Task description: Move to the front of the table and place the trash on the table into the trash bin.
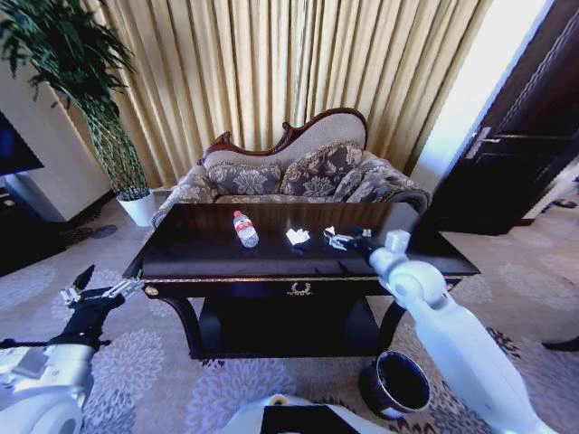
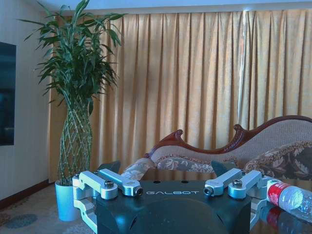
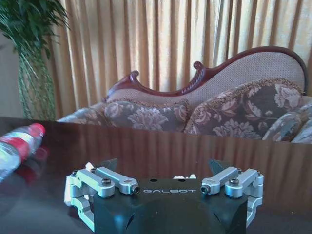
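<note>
1. Right end effector over the worktop, fingers spread wide, at the wrapper bits.
2. Left end effector spread wide, held off the worktop's left end.
3. Bottle and crumpled paper lie on the worktop; trash bin on the floor, front right.

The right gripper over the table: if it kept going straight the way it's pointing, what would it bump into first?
Probably the small wrapper bits just ahead of the right gripper on the table. Beyond them the glossy top looks bare up to the sofa, though depth is hard to judge.
</note>
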